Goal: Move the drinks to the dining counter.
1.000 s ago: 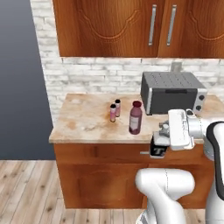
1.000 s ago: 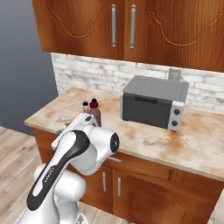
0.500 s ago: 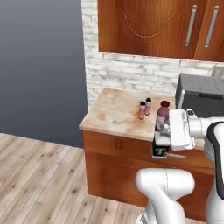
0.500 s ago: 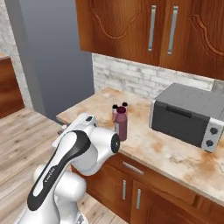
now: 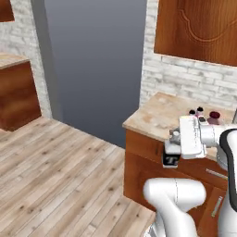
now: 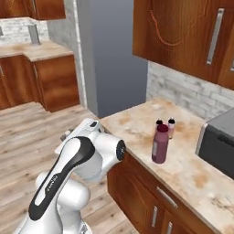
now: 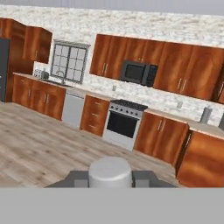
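Grips the black bottle marked "T" [image 5: 171, 160] in clenched jaws, low in front of the wooden cabinet face and out past the edge of the desk [image 5: 152, 113]. Shows in the hand view as a round pale cap [image 7: 110, 170] seated squarely between the two dark finger tips, so centred in the jaws, not off to one side.

Handles as a small, rigid, smooth-sided thing, probably light; the left base view is too coarse to tell how far down the body the grip sits. Calls for a firm squeeze on the straight body rather than the narrow neck, and for keeping it upright, since a slick round wall can twist or slide in a two-finger hold during a long carry.

Leaves three drinks on the desk, well apart from the jaws:
- the tall maroon bottle [image 6: 160, 144], upright, near the front edge; top-heavy by its shape, best taken around the middle of the body, below the shoulder.
- the two tiny pink bottles [image 6: 171, 129], upright just behind the maroon one and close beside each other; light and easy to knock over, with little room for the jaws between them, so best approached from above or from the open side.

Faces open wooden floor and a far wall of cabinets with a stove [image 7: 122, 122] in the hand view.
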